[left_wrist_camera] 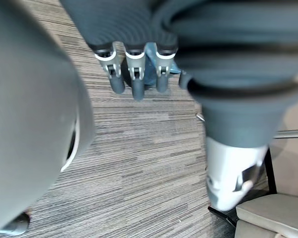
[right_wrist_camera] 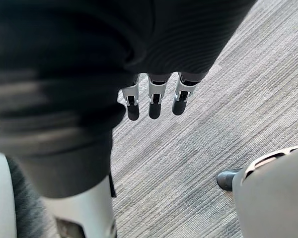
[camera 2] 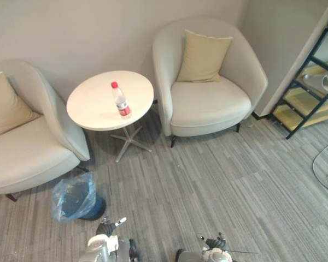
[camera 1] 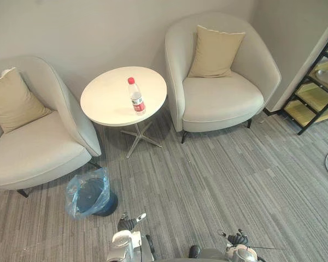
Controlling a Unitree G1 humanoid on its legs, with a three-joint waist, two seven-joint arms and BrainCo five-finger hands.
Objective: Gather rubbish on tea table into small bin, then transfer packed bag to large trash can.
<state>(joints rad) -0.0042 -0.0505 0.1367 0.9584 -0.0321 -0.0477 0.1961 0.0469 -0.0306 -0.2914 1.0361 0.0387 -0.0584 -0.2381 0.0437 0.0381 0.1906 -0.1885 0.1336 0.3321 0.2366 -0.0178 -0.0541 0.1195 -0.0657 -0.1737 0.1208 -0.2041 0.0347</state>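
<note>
**Bottle on table, both hands empty and low**

Left eye view: The bottle, red cap, stood upright near the front edge of the round table, the only rubbish visible on it. The bin, lined with a blue bag, sat on the carpet just beside the left chair and near the table's foot. It was probably parked there to keep the carry from the table short. The left hand and right hand hung at the bottom edge, well apart from bottle and bin. Judged: gathering not yet begun, and an approach was needed first. Both hands were in view, thumbs spread open and nothing held.

Right eye view: Same layout. The bag's film hid the bin's inside, so whether it held anything could not be told. The bottle's fill level was too small to read. The shelf was cut off by the right edge.

Left wrist view: Its fingers hung straight and relaxed, slightly spread, holding nothing. A scrap of blue bag showed behind them. The thumb was hard to make out.

Right wrist view: Its fingers were likewise straight and loose, with nothing in them, over bare carpet.
</note>
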